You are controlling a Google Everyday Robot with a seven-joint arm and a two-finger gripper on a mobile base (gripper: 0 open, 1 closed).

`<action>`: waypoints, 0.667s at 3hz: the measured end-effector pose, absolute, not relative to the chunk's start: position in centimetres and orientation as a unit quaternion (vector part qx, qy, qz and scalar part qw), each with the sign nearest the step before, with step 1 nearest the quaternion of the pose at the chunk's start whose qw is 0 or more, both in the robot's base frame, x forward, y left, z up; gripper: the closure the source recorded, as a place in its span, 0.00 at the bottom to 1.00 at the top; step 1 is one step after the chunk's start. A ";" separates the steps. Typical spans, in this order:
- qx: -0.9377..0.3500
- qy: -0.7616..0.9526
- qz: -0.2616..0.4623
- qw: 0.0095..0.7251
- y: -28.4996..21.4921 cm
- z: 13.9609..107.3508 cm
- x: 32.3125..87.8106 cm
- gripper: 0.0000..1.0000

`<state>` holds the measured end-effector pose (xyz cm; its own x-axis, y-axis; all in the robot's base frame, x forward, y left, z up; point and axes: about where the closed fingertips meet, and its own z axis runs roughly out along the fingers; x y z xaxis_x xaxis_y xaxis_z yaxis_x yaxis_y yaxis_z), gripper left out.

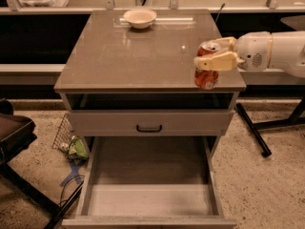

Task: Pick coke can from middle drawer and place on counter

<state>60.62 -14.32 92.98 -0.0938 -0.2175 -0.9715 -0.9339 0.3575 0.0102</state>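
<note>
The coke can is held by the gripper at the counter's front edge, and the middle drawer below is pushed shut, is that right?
Not quite. The camera view shows the middle drawer open, with its floor bare, not shut. The rest holds: the gripper is closed on the coke can at the front edge of the counter.

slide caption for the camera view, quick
End effector grips the coke can at the counter's front corner; middle drawer open below.
</note>
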 end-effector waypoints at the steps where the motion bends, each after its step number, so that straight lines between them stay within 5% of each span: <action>1: -0.447 0.642 0.350 0.516 -15.4 94.7 63.2 1.00; 2: -0.453 0.629 0.349 0.527 -15.9 95.1 66.1 1.00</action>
<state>66.05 -15.88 95.06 -0.0339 -0.2025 -0.9787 -0.9375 0.3459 -0.0390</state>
